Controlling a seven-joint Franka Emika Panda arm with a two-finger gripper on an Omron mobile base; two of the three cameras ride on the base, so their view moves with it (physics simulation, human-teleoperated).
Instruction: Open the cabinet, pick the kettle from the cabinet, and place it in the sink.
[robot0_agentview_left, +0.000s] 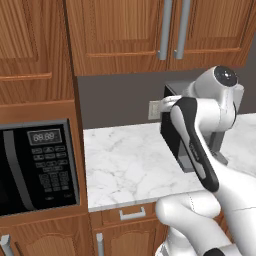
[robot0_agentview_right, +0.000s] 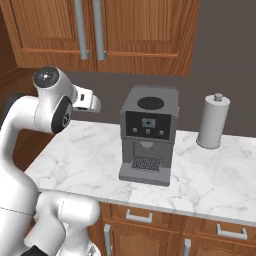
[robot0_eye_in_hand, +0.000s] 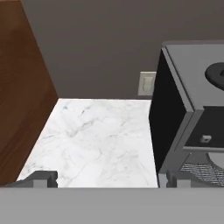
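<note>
1. Cabinet (robot0_agentview_left: 165, 35) doors above your arm are both shut; you see the two long grey bar handles side by side, in the left base view and in the right base view (robot0_agentview_right: 92, 30).
2. Your gripper (robot0_eye_in_hand: 107, 178) hangs over the white marble countertop (robot0_eye_in_hand: 92, 140) with its jaws spread wide and nothing between them; one dark fingertip (robot0_eye_in_hand: 41, 178) sits at the lower left of the hand view, the other at the lower right, in front of the coffee machine (robot0_eye_in_hand: 192, 127).
3. You have the boxy coffee machine (robot0_agentview_right: 148, 135) standing on the countertop, just right of the hand in the right base view.
4. You can see a wall outlet (robot0_eye_in_hand: 147, 83) on the grey wall behind the machine.
5. A paper towel roll (robot0_agentview_right: 213, 121) stands upright further right.
6. A microwave (robot0_agentview_left: 37, 167) is built into the wood column at your left.
7. A drawer (robot0_agentview_left: 132, 214) with a small curved pull sits under the counter edge.
</note>
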